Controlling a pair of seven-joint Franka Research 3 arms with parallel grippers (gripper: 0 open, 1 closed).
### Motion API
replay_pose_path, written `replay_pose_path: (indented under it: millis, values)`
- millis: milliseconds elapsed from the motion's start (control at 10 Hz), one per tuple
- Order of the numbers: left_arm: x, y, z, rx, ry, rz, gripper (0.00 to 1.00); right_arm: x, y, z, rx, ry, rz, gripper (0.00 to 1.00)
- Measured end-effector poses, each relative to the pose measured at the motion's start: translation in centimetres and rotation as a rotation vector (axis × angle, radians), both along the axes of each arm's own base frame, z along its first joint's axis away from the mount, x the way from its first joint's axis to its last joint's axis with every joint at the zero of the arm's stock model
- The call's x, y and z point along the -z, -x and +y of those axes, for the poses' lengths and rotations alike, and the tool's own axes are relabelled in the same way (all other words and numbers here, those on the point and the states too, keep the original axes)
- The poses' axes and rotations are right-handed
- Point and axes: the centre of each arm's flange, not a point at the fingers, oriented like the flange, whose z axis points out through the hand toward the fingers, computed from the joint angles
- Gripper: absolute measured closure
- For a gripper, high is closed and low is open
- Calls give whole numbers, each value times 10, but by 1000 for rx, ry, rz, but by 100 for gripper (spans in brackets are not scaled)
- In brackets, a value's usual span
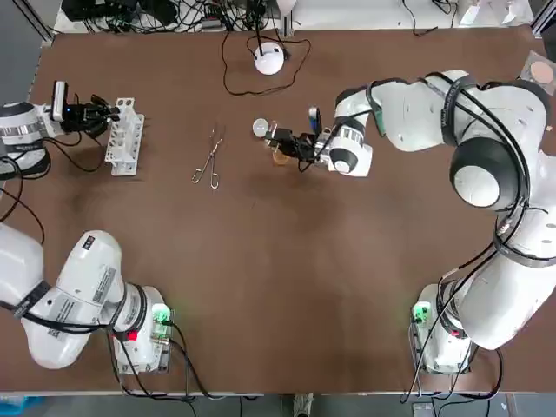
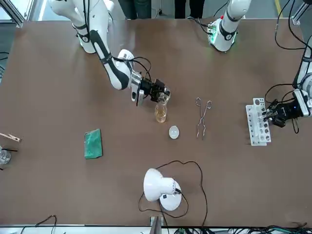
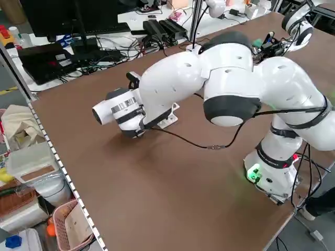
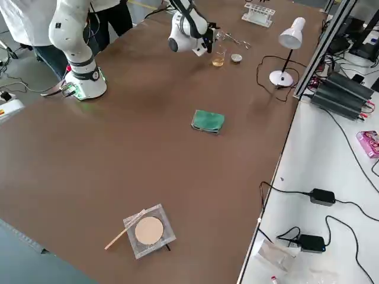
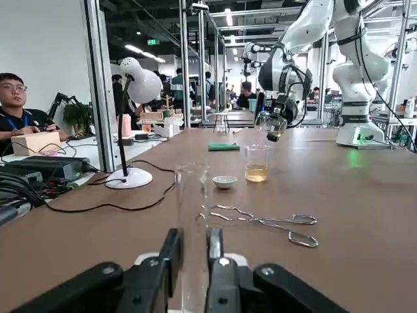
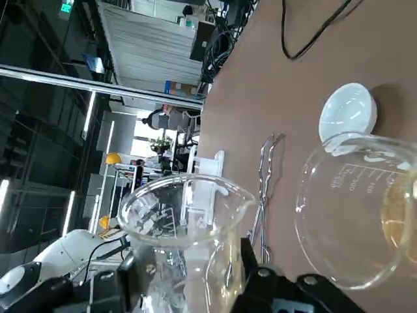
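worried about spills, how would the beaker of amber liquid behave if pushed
The beaker looks like clear glass, so probably fragile and slippery. It stands upright, partly filled, so a push likely slides it, though the liquid may slosh.

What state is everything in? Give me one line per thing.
right gripper: shut on small beaker, above the beaker.
small beaker: tilted toward the beaker, looks empty.
beaker: upright, amber liquid in its bottom.
left gripper: shut on test tube at the rack.
test tube: upright, clear.
tongs: lying flat, untouched.
dish: upright, looks empty.
lamp: standing.
green cloth: lying flat.
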Motion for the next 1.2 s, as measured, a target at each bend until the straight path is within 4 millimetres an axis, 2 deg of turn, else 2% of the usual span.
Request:
replay_pose_path:
  millis: [600,1200]
  values:
    - [6,0,1,0,2,-1,78,0,-1,-1,4,-4,14,41]
    - [21,1,2,-8,21,8,78,0,-1,-1,8,-16,51,41]
